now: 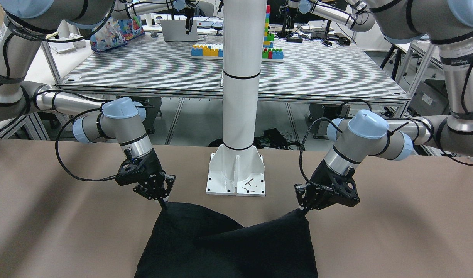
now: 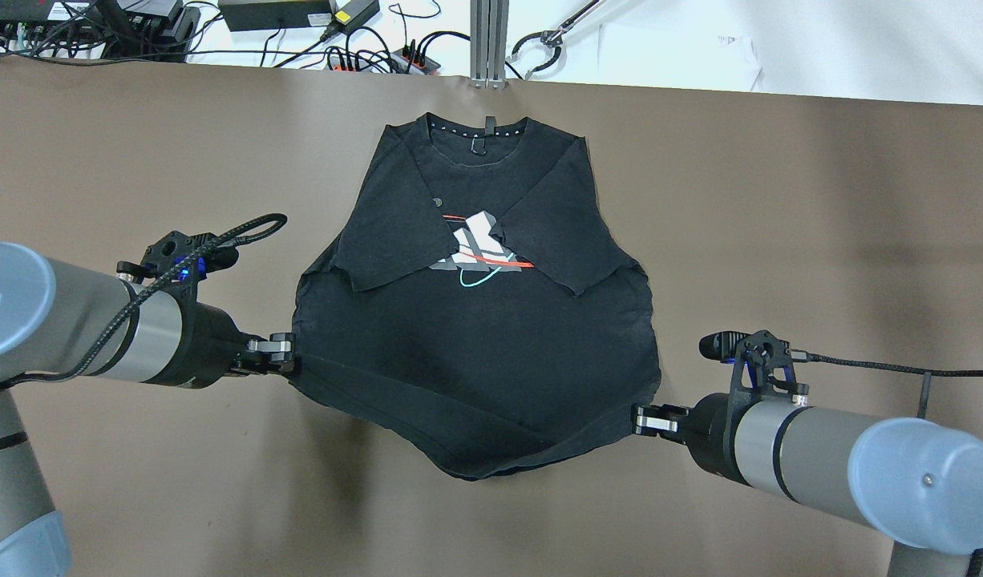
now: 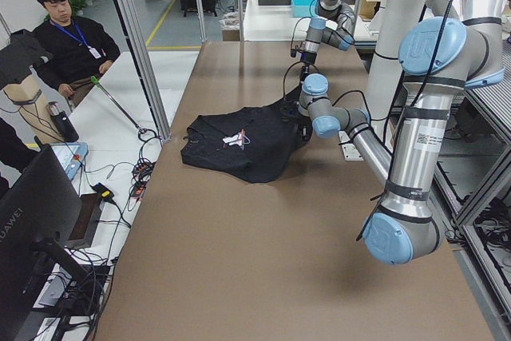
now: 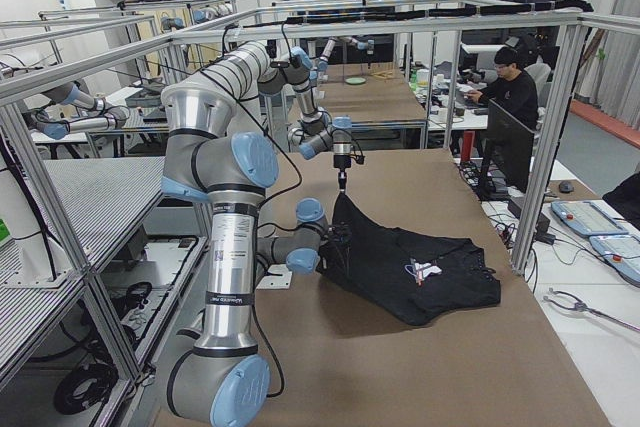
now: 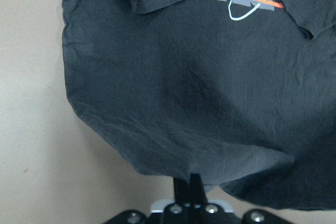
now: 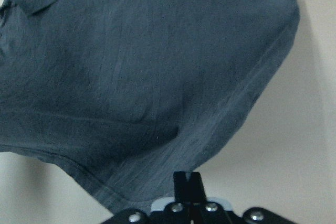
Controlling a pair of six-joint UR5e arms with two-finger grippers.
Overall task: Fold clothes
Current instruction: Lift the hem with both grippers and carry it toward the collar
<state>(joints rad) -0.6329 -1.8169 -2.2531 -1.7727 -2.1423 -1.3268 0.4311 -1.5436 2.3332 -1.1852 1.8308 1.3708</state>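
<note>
Both pincers closed: left gripper (image 2: 285, 358) and right gripper (image 2: 641, 418) each pinch a raised hem corner of the black T-shirt (image 2: 475, 353), sleeves folded inward.

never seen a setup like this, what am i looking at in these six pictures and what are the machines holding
These are two robot arms at a brown table, each ending in a two-finger gripper. One picture looks down from behind the robot, one faces it from across the table, two look along the table from its ends, and two come from cameras on the wrists. On the table lies a black T-shirt, printed side up, both sleeves folded in over the chest. The left gripper and right gripper are each pinched shut on a corner of its bottom hem, holding that edge raised. The white pillar stands between the arms.
</note>
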